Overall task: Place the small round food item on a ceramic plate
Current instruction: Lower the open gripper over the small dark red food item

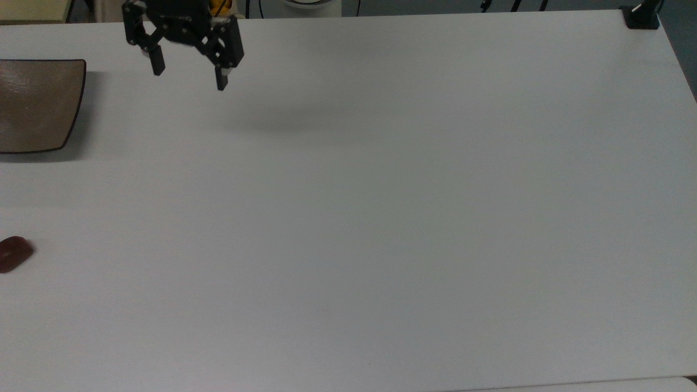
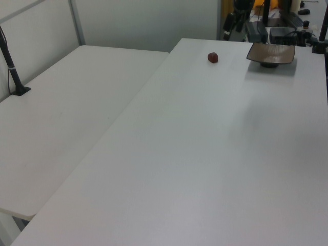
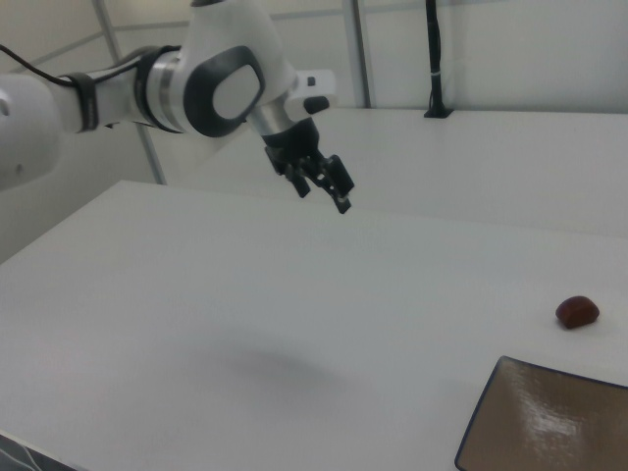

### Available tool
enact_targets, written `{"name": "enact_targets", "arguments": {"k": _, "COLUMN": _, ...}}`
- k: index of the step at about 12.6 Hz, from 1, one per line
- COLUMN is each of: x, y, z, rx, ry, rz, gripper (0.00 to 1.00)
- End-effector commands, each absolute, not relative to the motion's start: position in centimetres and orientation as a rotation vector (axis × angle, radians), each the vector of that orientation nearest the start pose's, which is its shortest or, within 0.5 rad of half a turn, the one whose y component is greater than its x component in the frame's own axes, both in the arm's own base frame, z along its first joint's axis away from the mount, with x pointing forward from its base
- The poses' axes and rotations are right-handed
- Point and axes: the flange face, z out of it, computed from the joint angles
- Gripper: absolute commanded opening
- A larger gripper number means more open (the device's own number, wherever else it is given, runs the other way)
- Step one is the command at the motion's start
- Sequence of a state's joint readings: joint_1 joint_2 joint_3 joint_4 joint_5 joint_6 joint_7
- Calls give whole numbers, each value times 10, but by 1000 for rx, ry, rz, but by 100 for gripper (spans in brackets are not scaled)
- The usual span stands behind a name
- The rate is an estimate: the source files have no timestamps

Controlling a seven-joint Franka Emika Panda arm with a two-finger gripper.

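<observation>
The small round food item (image 1: 13,253) is a dark reddish-brown lump lying on the white table at the top view's left edge; it also shows in the left view (image 2: 212,57) and the right view (image 3: 576,311). The ceramic plate (image 1: 32,103) is square and brownish-tan with a dark rim, and sits apart from the lump, with nothing on it (image 2: 271,53) (image 3: 549,422). My gripper (image 1: 189,79) hangs open and empty above the table, to the top view's right of the plate and far from the lump. In the right view the gripper (image 3: 324,193) points down at a slant.
A black clamp mount (image 1: 642,16) sits on the table's corner at the top view's upper right. A second white table (image 2: 66,102) adjoins on the left view's left, with a black pole (image 2: 13,66) on it. The arm's white links (image 3: 206,78) reach in from the right view's left.
</observation>
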State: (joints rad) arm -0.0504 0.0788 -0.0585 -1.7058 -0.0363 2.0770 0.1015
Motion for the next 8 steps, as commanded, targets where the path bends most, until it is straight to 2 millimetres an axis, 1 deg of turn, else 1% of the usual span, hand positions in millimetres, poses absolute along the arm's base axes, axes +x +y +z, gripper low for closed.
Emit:
{"name": "enact_targets", "arguments": {"k": 1, "x": 651, "y": -124, "z": 544, "rx": -3094, "ry": 549, "rz": -588, "gripper": 100}}
{"name": "enact_targets", "arguments": {"k": 2, "x": 662, "y": -145, "z": 538, "rx": -3080, "ry": 599, "rz": -661, "gripper": 100}}
{"name": "enact_targets", "arguments": {"k": 3, "x": 665, "y": -157, "z": 534, "rx": -3072, "ry": 636, "rz": -684, "gripper": 100}}
{"name": "enact_targets", "arguments": {"k": 4, "x": 670, "y": -173, "z": 519, "rx": -3070, "ry": 676, "rz": -684, "gripper": 100}}
{"name": "enact_targets", "arguments": {"k": 5, "x": 680, "y": -191, "z": 514, "rx": -3060, "ry": 706, "rz": -745, "gripper": 100}}
{"name": "enact_targets", "arguments": {"k": 7, "x": 693, "y": -216, "z": 493, "rx": -3050, "ry": 747, "rz": -804, "gripper": 100}}
{"name": "enact_targets", "arguments": {"k": 8, "x": 701, "y": -230, "z": 478, "rx": -3045, "ry": 765, "rz": -839, "gripper": 100}}
